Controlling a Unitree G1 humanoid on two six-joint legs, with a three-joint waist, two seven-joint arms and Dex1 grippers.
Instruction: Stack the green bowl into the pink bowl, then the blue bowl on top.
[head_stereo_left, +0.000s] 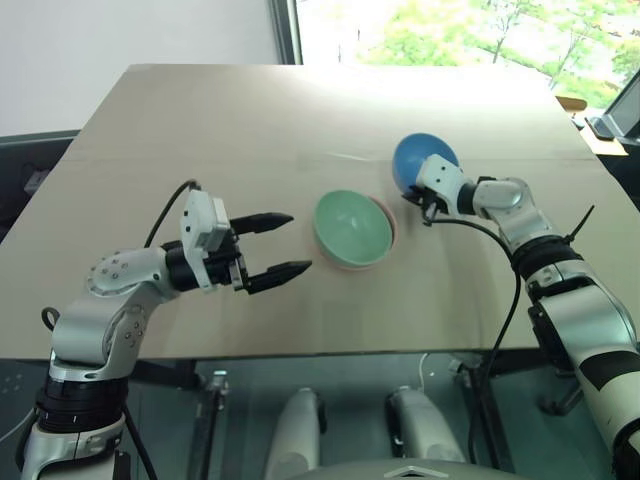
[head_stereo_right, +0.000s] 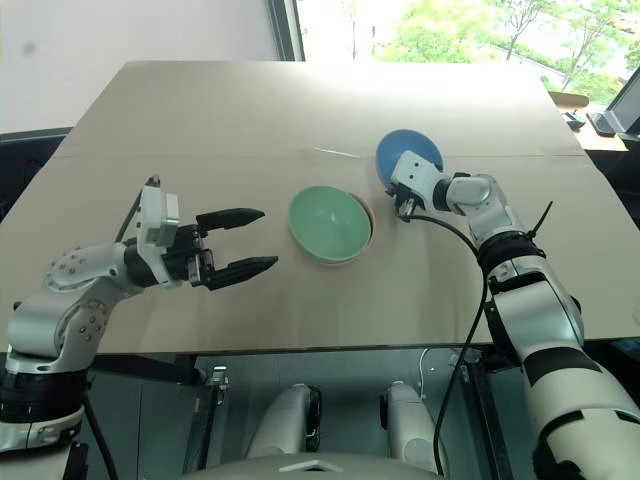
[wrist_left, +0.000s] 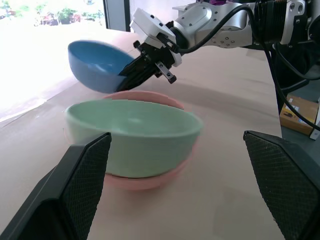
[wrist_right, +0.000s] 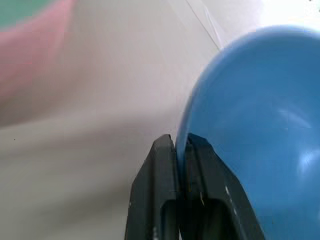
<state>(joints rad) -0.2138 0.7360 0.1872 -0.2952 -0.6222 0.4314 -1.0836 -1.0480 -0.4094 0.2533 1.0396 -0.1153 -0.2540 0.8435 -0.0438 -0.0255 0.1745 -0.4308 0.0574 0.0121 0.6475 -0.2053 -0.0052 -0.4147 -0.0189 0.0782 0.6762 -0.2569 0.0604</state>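
Note:
The green bowl (head_stereo_left: 352, 227) sits nested inside the pink bowl (head_stereo_left: 391, 222) at the table's middle; only a pink rim shows around it. To their right and slightly farther back is the blue bowl (head_stereo_left: 421, 160), tipped up, with my right gripper (head_stereo_left: 420, 196) shut on its near rim. The right wrist view shows that rim (wrist_right: 182, 135) pinched between the two black fingers. My left gripper (head_stereo_left: 296, 241) hovers open to the left of the stacked bowls, fingers pointing at them and nothing between them. In the left wrist view the green bowl (wrist_left: 132, 135) lies ahead, with the blue bowl (wrist_left: 97, 62) behind.
The bowls rest on a wide tan table (head_stereo_left: 250, 130). Its near edge runs just below my arms. A window is beyond the far edge, and a desk corner with dark items (head_stereo_left: 610, 125) stands at the far right.

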